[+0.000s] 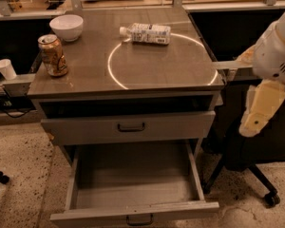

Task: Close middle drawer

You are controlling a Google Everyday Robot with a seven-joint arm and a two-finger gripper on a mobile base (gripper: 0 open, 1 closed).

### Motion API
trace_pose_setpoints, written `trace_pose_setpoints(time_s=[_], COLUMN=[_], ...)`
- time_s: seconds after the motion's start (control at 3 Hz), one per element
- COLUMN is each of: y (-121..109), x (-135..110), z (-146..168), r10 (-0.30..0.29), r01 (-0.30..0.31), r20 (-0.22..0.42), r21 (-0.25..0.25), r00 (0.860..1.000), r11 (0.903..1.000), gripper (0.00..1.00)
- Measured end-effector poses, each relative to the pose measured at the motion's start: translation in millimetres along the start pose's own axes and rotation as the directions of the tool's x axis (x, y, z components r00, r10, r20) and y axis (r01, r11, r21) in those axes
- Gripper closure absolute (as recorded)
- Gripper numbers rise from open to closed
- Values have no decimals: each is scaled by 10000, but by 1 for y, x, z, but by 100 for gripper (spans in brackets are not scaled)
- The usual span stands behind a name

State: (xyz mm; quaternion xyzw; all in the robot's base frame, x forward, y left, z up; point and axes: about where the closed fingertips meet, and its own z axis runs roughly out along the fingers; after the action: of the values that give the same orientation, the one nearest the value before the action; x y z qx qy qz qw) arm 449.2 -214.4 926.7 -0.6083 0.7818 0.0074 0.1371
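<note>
**A:** Is any writing showing on the cabinet top (152,72)?

**B:** The bottle (146,33) is lying on its side and showing a printed label, but the print is not reading clearly. Nothing is reading on the golden can (52,55) either.

**A:** What are you counting?

**B:** One bottle, one can and one white bowl (66,26) are sitting on the top. One white cup (6,69) is standing on the ledge to the left. Two drawers are showing, each carrying one black handle.

**A:** Where is the middle drawer sitting?

**B:** The middle drawer (133,177) is standing pulled far out, under the taller-fronted drawer (171,126), which is sitting nearly flush.

**A:** And the gripper?

**B:** The gripper (254,120) is hanging to the right of the cabinet, well apart from both drawers and touching neither. It is open.
</note>
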Motion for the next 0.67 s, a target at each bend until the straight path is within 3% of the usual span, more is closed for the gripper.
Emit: trace_pose_setpoints(time_s=[0.33,0.67], y=[22,75], x=[21,37], z=[63,140], r10=[234,753], r01=[-181,-543], r20=[849,2263], r21=[-632,-975], r00=[9961,9711], r11=[9978,9937], gripper=[0,0])
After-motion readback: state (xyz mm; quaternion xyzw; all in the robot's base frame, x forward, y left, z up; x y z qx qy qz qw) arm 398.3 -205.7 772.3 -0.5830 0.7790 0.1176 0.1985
